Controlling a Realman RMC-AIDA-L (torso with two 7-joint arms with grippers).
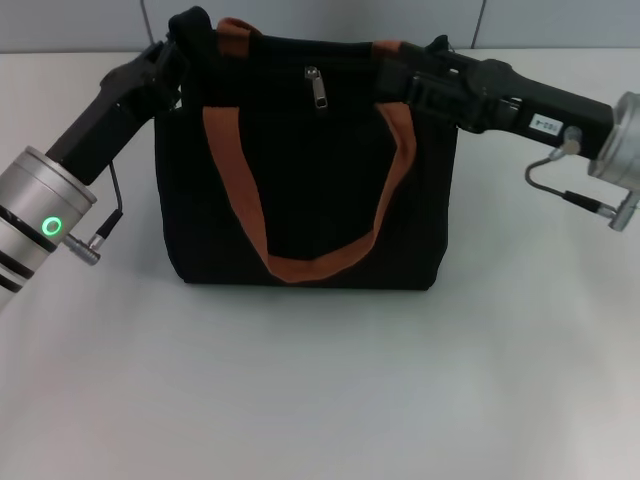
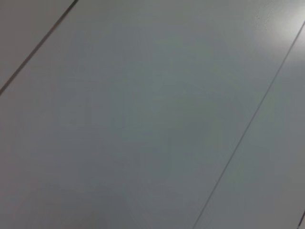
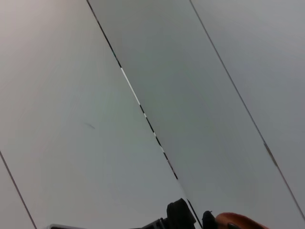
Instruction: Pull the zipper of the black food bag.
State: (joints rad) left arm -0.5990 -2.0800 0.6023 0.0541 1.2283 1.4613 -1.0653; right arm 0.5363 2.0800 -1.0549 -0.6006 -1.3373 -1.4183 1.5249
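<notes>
The black food bag (image 1: 310, 180) stands upright in the middle of the white table in the head view, one orange-brown strap handle (image 1: 320, 262) hanging down its front. The zipper's silver pull tab (image 1: 318, 88) hangs at the top edge, near the middle. My left gripper (image 1: 188, 32) is against the bag's top left corner. My right gripper (image 1: 405, 70) is against the top right corner, by the strap's upper end. In the right wrist view a bit of orange strap (image 3: 238, 222) shows at the edge. The left wrist view shows none of the bag.
The white table (image 1: 320, 400) spreads out in front of and beside the bag. A grey panelled wall (image 2: 152, 114) stands behind, and both wrist views mostly show it. The right arm's cable (image 1: 560, 190) loops out beside the bag.
</notes>
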